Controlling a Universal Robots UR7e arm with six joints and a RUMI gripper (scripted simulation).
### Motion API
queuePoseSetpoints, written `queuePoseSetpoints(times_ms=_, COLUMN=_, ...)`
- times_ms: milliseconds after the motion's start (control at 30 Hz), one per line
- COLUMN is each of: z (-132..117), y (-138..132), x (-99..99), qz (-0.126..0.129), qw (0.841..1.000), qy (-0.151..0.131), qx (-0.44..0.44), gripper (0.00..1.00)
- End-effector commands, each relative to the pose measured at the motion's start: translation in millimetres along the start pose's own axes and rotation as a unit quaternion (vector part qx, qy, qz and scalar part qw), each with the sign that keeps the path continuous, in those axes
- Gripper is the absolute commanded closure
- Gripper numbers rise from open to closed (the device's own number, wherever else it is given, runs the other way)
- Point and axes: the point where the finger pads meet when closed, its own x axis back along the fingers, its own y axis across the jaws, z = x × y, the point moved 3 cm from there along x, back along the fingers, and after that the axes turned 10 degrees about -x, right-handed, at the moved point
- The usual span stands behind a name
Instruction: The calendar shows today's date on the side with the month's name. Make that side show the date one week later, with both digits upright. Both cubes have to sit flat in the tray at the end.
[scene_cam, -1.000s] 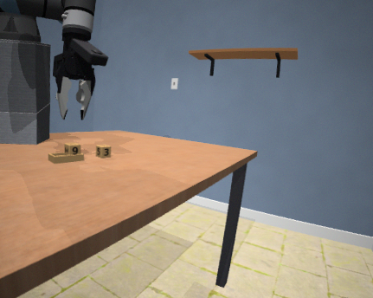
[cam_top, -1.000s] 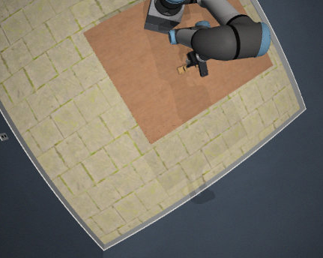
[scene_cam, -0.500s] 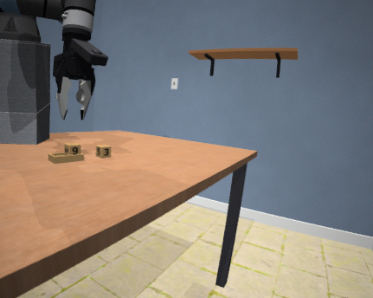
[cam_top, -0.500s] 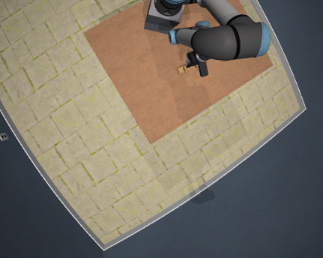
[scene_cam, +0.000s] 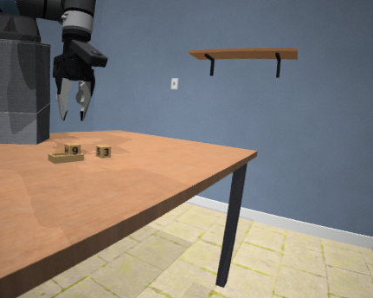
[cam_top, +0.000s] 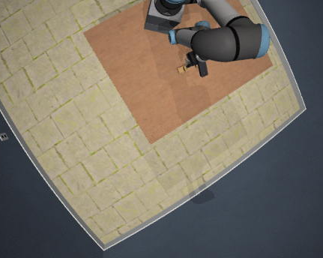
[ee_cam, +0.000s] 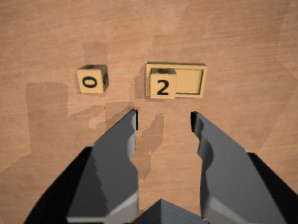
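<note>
The claw [cam_top: 188, 63] [scene_cam: 73, 116] [ee_cam: 163, 112] is released, its jaws partly apart with nothing between them, hanging above the brown wooden bench [cam_top: 132, 94] [scene_cam: 161, 182] [ee_cam: 240, 150]. In the wrist view, the shallow rectangular tan tray [cam_top: 179, 70] [scene_cam: 66, 158] [ee_cam: 189, 88] lies just past the fingertips, toward 12 o'clock. A tan cube with black digits [cam_top: 183, 68] [scene_cam: 73, 150] [ee_cam: 163, 85] occupies its 9 o'clock end, 2 on top; the 3 o'clock end is unfilled. A second tan numbered cube [scene_cam: 103, 152] [ee_cam: 91, 80] sits on the bench apart from the tray, toward 9 o'clock, its top 0 lying sideways. The exterior view shows a 9 on the tray's cube and a 3 on the loose one. There, the grey block-shaped pedestal [cam_top: 152, 24] [scene_cam: 43, 95] rises toward 10 o'clock from the tray; a brown board shelf [scene_cam: 243, 54] on black brackets hangs on the blue wall toward 1 o'clock, well clear of the cubes. Nothing stands between the tray and loose cube.
</note>
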Motion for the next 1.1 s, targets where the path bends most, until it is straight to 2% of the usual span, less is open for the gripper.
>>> queuePoseSetpoints(times_ms=0, z=2.4, y=1.3, x=-5.3, qz=0.000, qw=1.000, qy=0.002, qx=-0.001, gripper=0.71)
queuePoseSetpoints(times_ms=1067, z=2.1, y=1.3, x=-46.0, qz=0.000, qw=1.000, qy=0.002, qx=-0.001, gripper=0.71)
